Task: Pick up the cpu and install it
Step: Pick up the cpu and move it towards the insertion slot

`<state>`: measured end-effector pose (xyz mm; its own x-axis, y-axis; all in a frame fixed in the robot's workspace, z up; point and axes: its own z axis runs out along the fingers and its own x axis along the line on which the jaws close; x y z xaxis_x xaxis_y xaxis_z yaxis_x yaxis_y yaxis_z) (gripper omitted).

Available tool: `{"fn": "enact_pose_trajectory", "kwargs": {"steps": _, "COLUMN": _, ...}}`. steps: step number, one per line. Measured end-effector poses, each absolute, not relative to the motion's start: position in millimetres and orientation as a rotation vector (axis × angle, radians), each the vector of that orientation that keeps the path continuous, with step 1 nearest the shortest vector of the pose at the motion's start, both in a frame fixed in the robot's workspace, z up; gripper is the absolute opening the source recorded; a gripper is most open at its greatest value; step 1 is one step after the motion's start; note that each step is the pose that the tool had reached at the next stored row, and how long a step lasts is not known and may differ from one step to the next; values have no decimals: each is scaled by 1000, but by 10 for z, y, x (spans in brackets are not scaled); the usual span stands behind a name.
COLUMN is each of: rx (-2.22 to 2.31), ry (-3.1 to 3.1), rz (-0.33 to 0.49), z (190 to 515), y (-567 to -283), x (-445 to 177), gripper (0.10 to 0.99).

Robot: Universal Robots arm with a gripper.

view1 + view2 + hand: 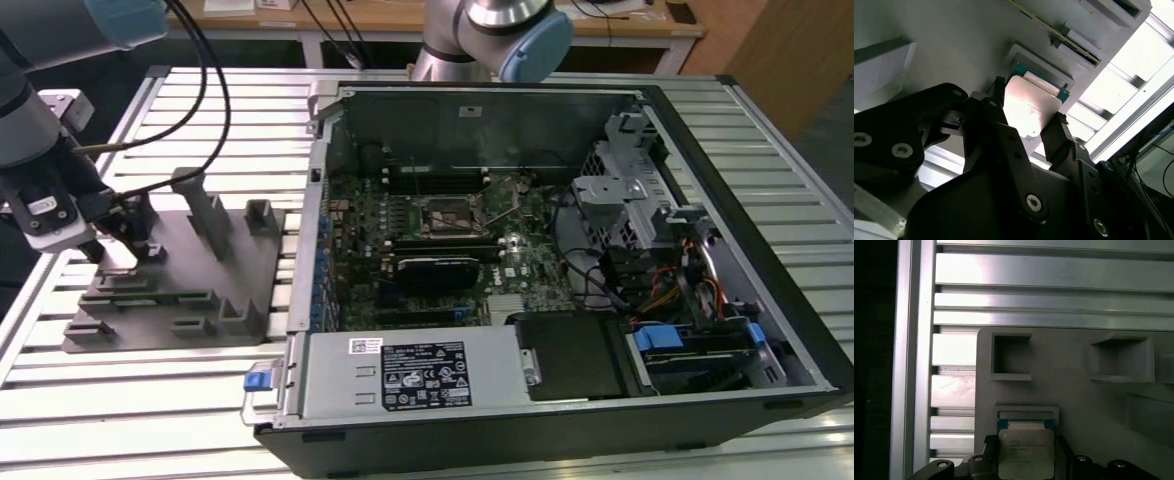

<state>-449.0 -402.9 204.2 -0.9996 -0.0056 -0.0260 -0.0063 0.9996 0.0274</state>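
The cpu point(1030, 111) is a small square chip with a pale metal top and a green edge. It sits between my gripper's point(1029, 102) black fingers point(1054, 135), which press on two opposite edges. In the first wrist view the cpu point(1026, 452) is at a shallow framed recess point(1027, 412) of the grey moulded fixture point(1079, 405), with the gripper point(1024, 450) shut on it. In the exterior view my gripper point(114, 255) is low over the fixture's point(174, 290) far corner at that view's left. The empty cpu socket point(451, 212) lies in the middle of the motherboard point(441, 250).
The open computer case point(534, 250) lies on the slatted aluminium table point(134, 400), to the exterior view's right of the fixture. Upright blocks point(207, 210) stand on the fixture near my gripper. A second arm's base point(501, 35) rises behind the case. Cables point(200, 80) hang over the table.
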Motion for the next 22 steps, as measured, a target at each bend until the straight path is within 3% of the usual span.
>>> {"fn": "enact_pose_trajectory", "kwargs": {"steps": 22, "rx": -9, "ry": 3115, "rz": 43, "z": 2422, "y": -4029, "x": -4489, "gripper": 541}}
